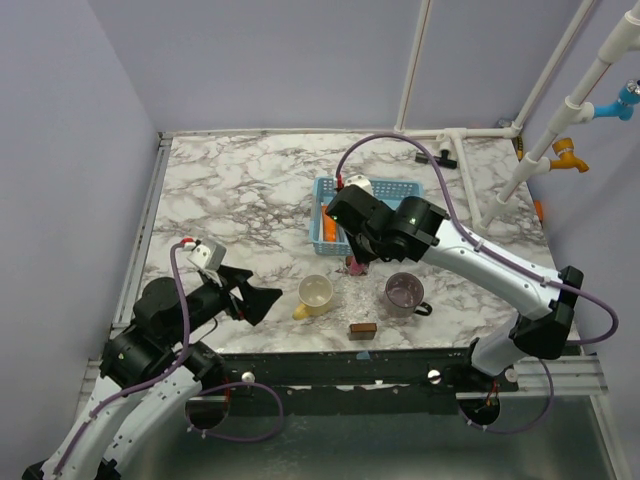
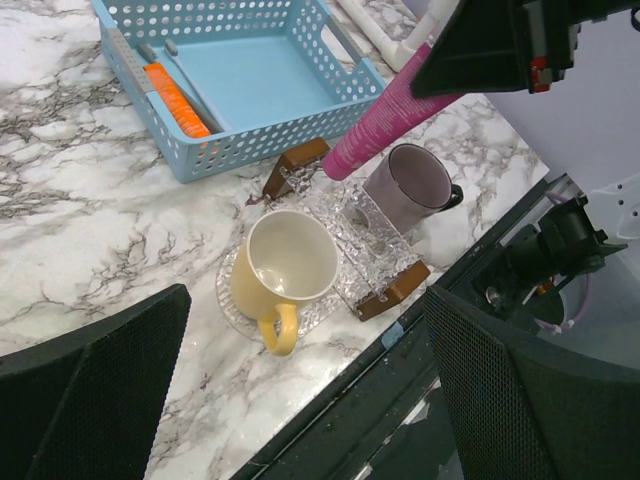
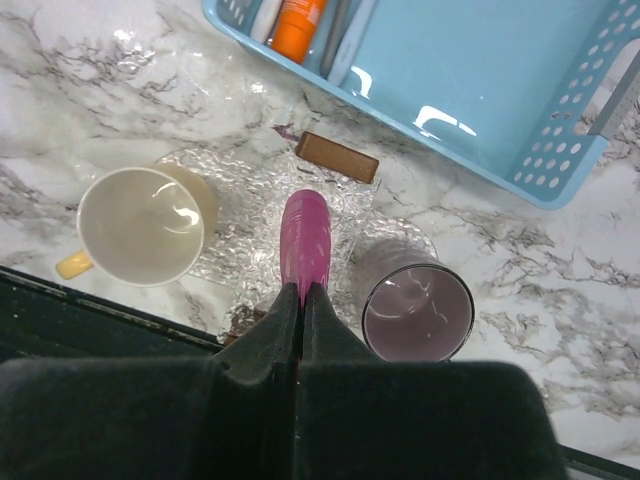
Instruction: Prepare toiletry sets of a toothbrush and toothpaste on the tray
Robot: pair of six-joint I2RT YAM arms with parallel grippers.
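My right gripper [image 3: 302, 290] is shut on the flat end of a pink toothpaste tube [image 3: 305, 235]. The tube [image 2: 375, 125] hangs tilted, cap down, just above a clear glass tray [image 2: 375, 235] with brown wooden ends [image 3: 337, 157]. That tray lies between a yellow mug [image 2: 290, 265] and a purple mug [image 2: 415, 180]. My left gripper [image 2: 310, 400] stands wide open and empty over the table's front edge, left of the yellow mug [image 1: 315, 293]. Slim handles that look like toothbrushes [image 3: 345, 30] lie in the blue basket [image 2: 230, 150] beside an orange tube [image 2: 178, 100].
The blue basket [image 1: 325, 185] sits just behind the tray, its right part bare. The yellow mug stands on a round clear coaster. White pipes [image 1: 520, 170] rise at the back right. The table's front edge [image 2: 400, 340] runs close to the tray's near end.
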